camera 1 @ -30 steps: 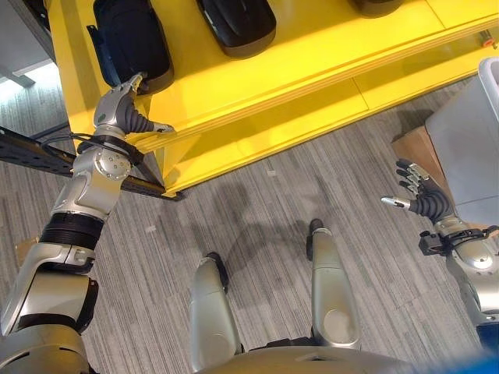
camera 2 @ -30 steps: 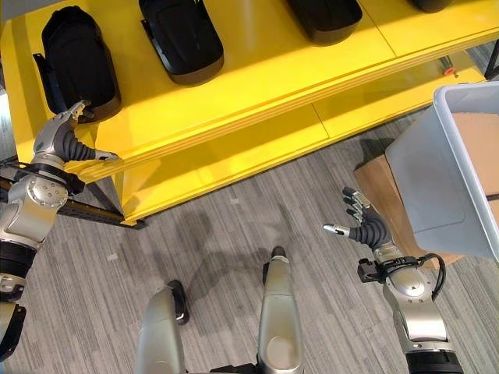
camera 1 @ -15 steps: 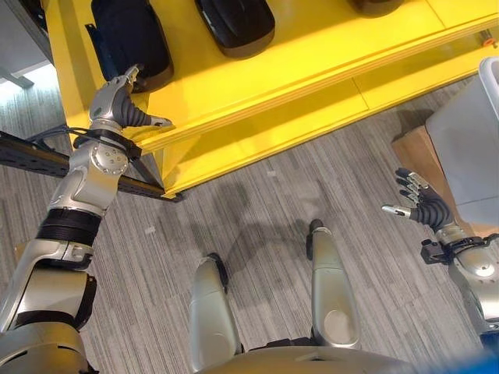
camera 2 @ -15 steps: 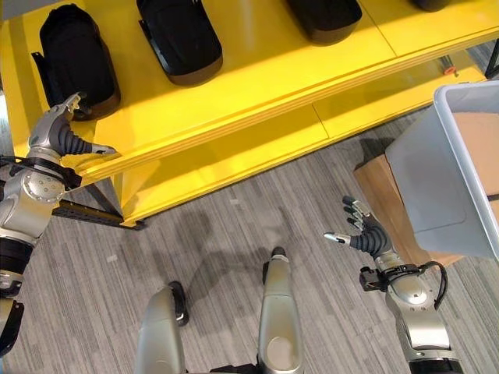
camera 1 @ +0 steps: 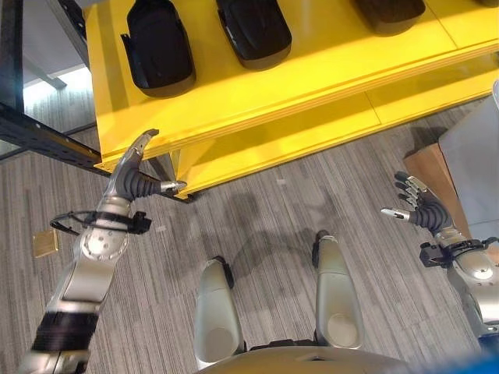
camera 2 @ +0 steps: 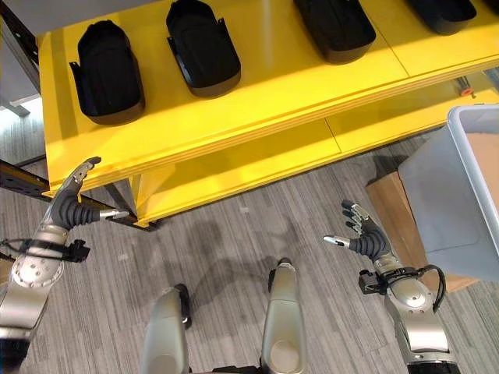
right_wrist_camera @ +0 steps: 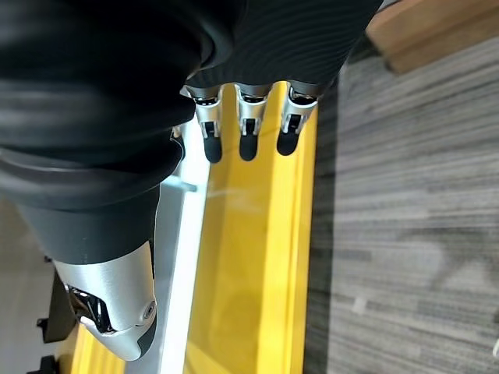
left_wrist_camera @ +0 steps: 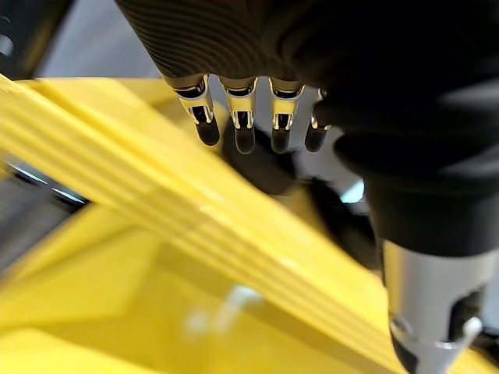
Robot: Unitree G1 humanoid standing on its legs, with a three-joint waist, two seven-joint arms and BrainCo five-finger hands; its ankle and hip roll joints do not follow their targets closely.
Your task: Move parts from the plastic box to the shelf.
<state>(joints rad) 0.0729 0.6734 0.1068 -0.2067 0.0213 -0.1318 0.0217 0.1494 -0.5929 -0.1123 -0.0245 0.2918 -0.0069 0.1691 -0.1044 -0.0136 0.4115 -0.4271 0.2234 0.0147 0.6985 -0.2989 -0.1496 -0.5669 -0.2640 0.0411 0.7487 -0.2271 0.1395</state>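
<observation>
Several black moulded parts lie on the yellow shelf's (camera 2: 257, 101) top board, among them one at the far left (camera 2: 109, 70) and one beside it (camera 2: 203, 47). My left hand (camera 1: 134, 178) hangs open and empty just in front of the shelf's left corner, slightly above the board's edge. Its straight fingers (left_wrist_camera: 240, 125) point at the yellow edge, with a dark part (left_wrist_camera: 265, 165) beyond them. My right hand (camera 2: 363, 239) is open and empty above the floor, left of the grey plastic box (camera 2: 460, 195). Its fingers (right_wrist_camera: 245, 132) are spread.
The plastic box rests on a brown cardboard box (camera 2: 388, 204) at the right. A dark metal rack beam (camera 1: 39, 132) runs along the left, next to the shelf's corner. A lower yellow board (camera 1: 312, 128) sits under the top one. A small tan square (camera 1: 44, 243) lies on the carpet.
My left hand has drawn back and slightly up from the shelf's front edge, where it rested beside the leftmost part. The whole picture has shifted too. The right hand has barely moved.
</observation>
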